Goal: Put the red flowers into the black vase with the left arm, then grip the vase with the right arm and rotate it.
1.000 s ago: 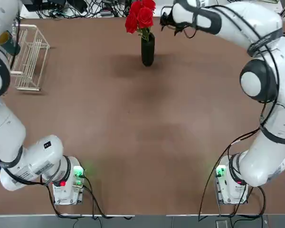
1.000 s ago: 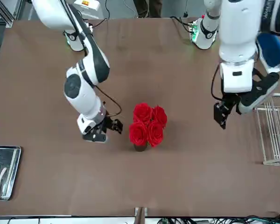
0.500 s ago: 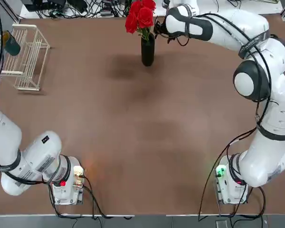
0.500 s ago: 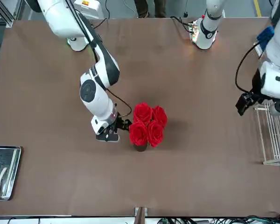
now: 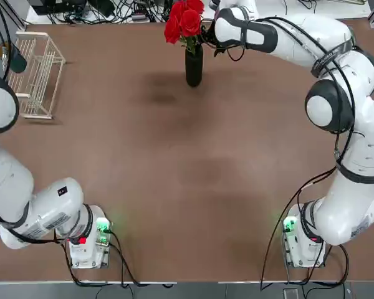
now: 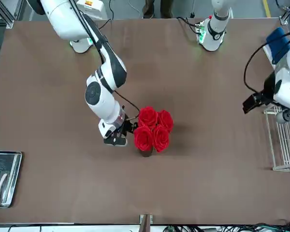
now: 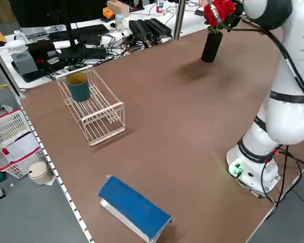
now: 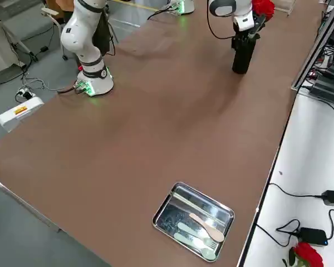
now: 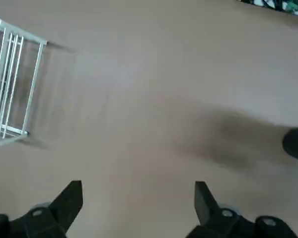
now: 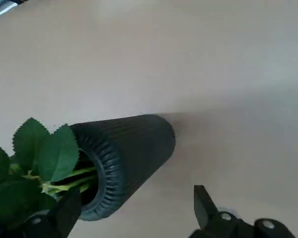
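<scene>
The vase stands upright on the brown table near its far edge, midway across, with the flowers seated in its mouth, blooms well above the rim. In the right wrist view green leaves and stems sit inside the ribbed mouth of the vase. The right gripper is lowered just beside the vase on the robot's right side, at the height of its upper body; its fingers are spread apart with the vase lying partly between them, and contact cannot be confirmed. The left gripper is well clear of the vase, raised at the robot's left side of the table next to the wire rack; its fingers are spread wide and hold nothing, with bare table below them. A teal cup sits in the rack. A metal tray with utensils lies at the table's right end. A blue-topped block rests at the left end.
</scene>
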### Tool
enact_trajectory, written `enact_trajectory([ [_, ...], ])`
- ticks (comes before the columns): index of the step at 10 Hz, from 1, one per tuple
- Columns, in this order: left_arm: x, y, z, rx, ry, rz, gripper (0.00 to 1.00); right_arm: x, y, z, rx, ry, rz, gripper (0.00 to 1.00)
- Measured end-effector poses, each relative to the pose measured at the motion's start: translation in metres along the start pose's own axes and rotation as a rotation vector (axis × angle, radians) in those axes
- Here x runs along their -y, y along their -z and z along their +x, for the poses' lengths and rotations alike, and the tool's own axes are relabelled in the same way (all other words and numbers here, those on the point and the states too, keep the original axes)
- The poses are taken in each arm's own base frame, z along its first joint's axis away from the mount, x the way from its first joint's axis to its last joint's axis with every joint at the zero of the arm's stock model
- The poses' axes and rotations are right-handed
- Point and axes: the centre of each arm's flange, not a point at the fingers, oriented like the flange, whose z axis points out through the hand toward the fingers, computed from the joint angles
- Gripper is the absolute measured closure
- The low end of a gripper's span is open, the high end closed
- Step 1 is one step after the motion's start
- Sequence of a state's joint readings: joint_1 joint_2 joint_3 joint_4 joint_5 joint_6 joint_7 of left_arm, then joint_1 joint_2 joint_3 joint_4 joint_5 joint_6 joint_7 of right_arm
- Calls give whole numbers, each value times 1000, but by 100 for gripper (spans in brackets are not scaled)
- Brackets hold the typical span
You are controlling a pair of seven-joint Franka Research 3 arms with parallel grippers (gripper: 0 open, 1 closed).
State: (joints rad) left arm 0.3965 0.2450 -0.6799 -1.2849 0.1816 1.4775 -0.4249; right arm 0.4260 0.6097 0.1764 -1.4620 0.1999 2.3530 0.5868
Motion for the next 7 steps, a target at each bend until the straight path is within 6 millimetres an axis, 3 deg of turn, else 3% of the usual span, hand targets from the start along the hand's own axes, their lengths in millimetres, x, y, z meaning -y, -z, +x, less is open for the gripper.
enact_trajectory([
  [5,23,25,-34,52,-156,-13,0,4,-20,-5,-7,5,17,1],
  [7,43,29,-44,62,-171,-44,0,4,-22,-6,-5,5,16,12],
])
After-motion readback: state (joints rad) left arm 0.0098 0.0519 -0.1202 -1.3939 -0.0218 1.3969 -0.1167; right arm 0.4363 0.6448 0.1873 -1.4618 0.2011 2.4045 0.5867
